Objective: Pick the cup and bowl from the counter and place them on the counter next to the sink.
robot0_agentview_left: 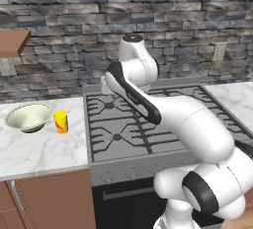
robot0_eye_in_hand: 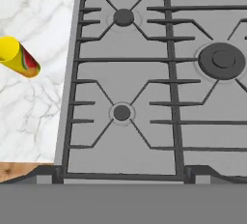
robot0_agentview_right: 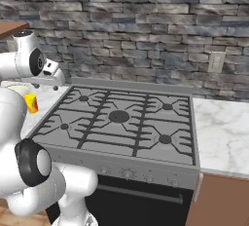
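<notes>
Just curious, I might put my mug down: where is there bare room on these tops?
The counter is bare in front of the bowl and cup, which crowd its back. The marble right of the stove is bare too.

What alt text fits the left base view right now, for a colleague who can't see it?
The white robot arm reaches over a grey gas stove. On the marble counter to the stove's left, a yellow cup stands upright beside a wide cream-green bowl.

Cup [robot0_agentview_left: 61, 122] right of bowl [robot0_agentview_left: 28, 117], seemingly apart.
</notes>
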Robot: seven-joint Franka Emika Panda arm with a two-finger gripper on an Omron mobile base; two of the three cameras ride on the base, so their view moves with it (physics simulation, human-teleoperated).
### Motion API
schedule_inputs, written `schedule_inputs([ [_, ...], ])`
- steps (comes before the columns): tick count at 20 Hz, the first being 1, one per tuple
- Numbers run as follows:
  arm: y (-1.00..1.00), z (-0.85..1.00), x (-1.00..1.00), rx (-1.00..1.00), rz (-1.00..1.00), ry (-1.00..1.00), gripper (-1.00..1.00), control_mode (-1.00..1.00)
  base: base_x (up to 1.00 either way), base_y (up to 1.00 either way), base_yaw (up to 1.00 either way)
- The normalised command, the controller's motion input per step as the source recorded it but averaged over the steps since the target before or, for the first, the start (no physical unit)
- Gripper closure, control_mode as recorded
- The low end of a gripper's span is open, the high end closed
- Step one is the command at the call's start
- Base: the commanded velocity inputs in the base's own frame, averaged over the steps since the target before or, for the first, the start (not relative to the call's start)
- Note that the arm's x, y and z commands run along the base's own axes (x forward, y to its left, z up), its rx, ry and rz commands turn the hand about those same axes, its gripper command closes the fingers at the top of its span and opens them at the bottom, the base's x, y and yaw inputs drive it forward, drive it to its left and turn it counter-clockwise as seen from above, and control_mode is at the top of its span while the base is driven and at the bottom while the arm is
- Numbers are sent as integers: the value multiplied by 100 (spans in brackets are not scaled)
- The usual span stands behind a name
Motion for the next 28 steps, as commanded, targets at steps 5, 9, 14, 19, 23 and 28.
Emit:
schedule_inputs([
  [5,42,-2,0,12,0,0,-100,-100,0,0,0],
  [9,53,-11,8,8,0,4,-100,-100,0,0,0],
  [14,68,-21,25,6,0,8,-100,-100,0,0,0],
  [19,50,-22,52,5,5,6,-100,-100,0,0,0],
  [23,1,-10,58,3,17,6,-100,-100,0,0,0],
  [28,0,-1,10,0,6,0,-100,-100,0,0,0],
])
